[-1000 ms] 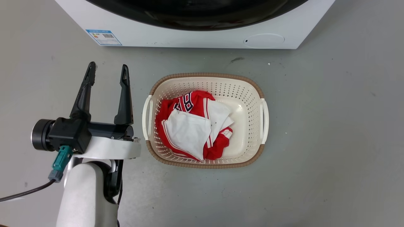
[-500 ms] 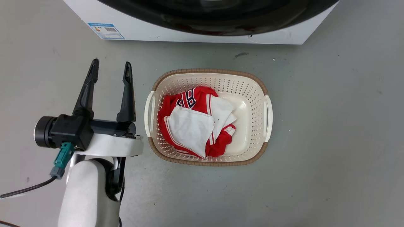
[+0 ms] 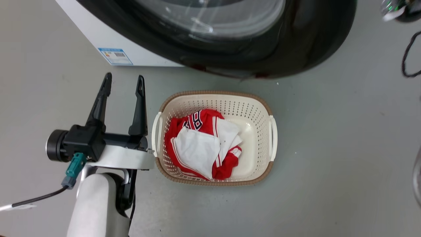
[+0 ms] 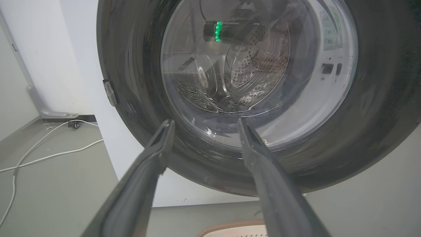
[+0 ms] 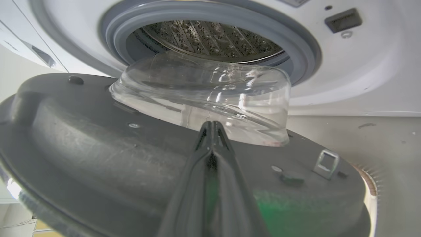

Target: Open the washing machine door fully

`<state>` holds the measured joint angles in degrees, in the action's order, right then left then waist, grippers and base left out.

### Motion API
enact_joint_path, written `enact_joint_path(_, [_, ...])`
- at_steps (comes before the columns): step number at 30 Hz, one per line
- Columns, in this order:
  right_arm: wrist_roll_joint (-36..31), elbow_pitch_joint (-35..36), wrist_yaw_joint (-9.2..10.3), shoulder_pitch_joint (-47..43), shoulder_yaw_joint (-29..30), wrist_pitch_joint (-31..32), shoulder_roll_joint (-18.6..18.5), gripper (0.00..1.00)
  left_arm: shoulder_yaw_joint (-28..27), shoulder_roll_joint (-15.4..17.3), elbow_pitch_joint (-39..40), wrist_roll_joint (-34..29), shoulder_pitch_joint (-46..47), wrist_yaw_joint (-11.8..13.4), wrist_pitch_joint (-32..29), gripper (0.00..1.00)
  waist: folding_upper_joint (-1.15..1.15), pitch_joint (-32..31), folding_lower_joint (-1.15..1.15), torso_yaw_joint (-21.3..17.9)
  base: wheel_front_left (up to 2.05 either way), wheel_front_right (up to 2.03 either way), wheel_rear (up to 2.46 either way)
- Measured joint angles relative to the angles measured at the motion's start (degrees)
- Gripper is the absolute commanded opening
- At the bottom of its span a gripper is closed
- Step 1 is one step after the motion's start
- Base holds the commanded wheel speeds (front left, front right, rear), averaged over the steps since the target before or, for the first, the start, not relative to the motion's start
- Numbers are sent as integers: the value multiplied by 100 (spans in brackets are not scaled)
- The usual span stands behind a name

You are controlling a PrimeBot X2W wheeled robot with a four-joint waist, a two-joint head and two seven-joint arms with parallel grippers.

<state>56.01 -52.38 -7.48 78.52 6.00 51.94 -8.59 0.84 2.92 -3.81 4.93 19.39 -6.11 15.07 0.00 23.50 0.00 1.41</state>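
The washing machine door (image 3: 296, 39) is a glossy black disc with a clear glass centre. It stands partly swung out from the white machine (image 3: 95, 36), above the floor beyond the basket. In the right wrist view its grey inner face (image 5: 82, 158) and bulging glass bowl (image 5: 204, 98) lie before the open drum (image 5: 210, 39). My right gripper (image 5: 212, 124) is shut, its tips at the foot of the bowl on the door's inner side. My left gripper (image 3: 123, 82) is open and holds nothing. It points at the door's outer face (image 4: 378, 115) from a short way off, fingers (image 4: 158, 154) apart.
A cream laundry basket (image 3: 213, 95) holding red and white clothing (image 3: 200, 144) sits on the grey floor right of my left gripper. A blue-grey rubber ring (image 5: 296, 42) rims the drum. White cables (image 4: 42, 154) trail on the floor left of the machine; a dark cable (image 3: 406, 56) hangs at the far right.
The door has swung out from the machine's front, so its glass and black rim now reach farther over the floor. The head view shifted slightly. My left gripper stays open.
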Motion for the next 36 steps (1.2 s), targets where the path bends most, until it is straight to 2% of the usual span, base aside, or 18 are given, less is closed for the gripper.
enact_joint_path(11, [512,817,-1,-1518,-288,713,422,0,56,0,-218,29,-536,8,0,100,0,-870,0,-63,0,0,0])
enact_joint_path(19, [1013,1415,-1,-2486,-670,923,532,0,162,-1,-298,62,-920,14,0,100,0,-1442,-1,-97,0,0,0])
enact_joint_path(25, [1618,1744,-1,-3006,-1292,868,539,0,324,-2,-358,134,-1087,33,0,100,0,-1727,-1,-52,0,0,0])
enact_joint_path(36, [2675,2149,-1,-3498,-2707,171,546,0,366,-1,-410,131,-1217,57,0,100,0,-1927,-1,11,0,0,0])
